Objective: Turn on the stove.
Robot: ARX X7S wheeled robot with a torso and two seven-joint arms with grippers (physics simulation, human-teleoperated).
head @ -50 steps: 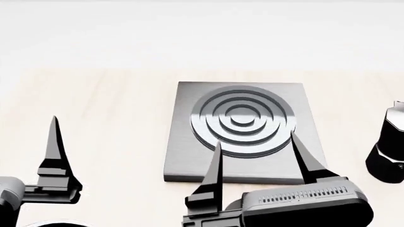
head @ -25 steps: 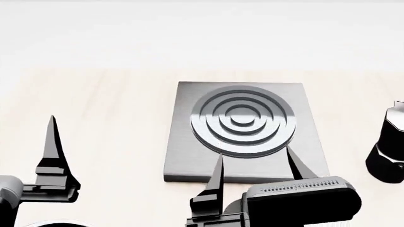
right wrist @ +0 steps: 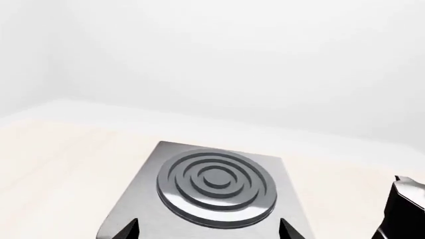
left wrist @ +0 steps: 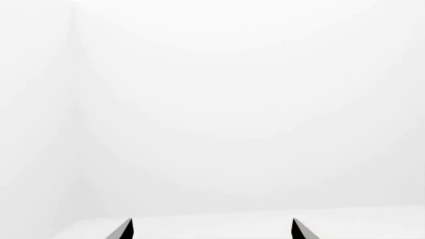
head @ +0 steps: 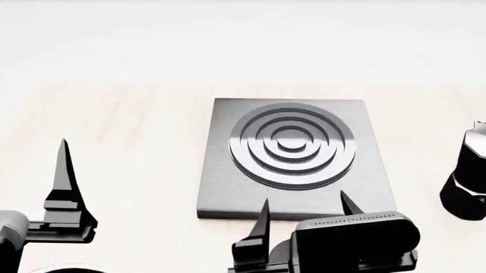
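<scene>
Pale wood runs across the bench (head: pixel 122 142) under a blank white backdrop; the stove (head: pixel 295 156), a grey metal slab with raised concentric rings, lies flat near the middle of the head view. The right gripper (head: pixel 304 207) hangs at the slab's 6 o'clock edge, its fingers (head: pixel 263 219) spread wide and holding nothing, tips just over the near rim; the right wrist view shows the same open tips framing the slab from the near side. The left gripper (head: pixel 65 170) waits well apart at 9 o'clock of the stove, its fingers also parted and empty, as the left wrist view shows. A round grey knob is partly visible behind the right gripper, and I judge nothing is turned yet; twisting it is all still to do. A black moka pot (head: pixel 465 179) stands at 3 o'clock, clear of the approach; nothing blocks the near edge.
</scene>
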